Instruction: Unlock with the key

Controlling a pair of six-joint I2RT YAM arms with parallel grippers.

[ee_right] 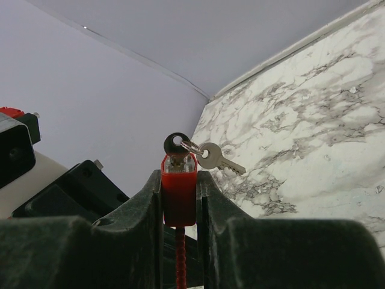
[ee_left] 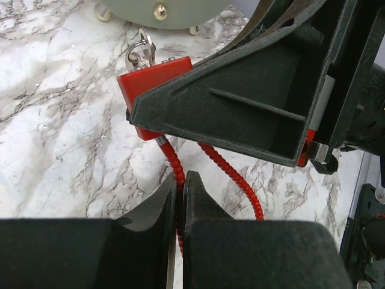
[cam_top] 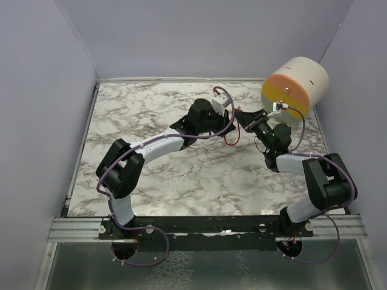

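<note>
A red padlock [ee_right: 178,189] with a red ribbed cable shackle [ee_left: 231,174] is held above the marble table. My right gripper [ee_right: 179,177] is shut on the lock body, keyhole end outward. A dark-headed key [ee_right: 176,144] sits in the keyhole, and a second silver key [ee_right: 216,156] hangs from its ring. My left gripper [ee_left: 180,177] is shut on the cable just below the lock body [ee_left: 150,78]. In the top view both grippers, left [cam_top: 228,119] and right [cam_top: 246,119], meet at the back centre, with the cable loop [cam_top: 233,138] hanging under them.
A big cylinder [cam_top: 296,89] with an orange, yellow and grey-green face stands at the back right, close behind the right gripper. Grey walls enclose the marble table [cam_top: 151,115] on three sides. A round pale object [ee_left: 162,9] with brass feet shows in the left wrist view.
</note>
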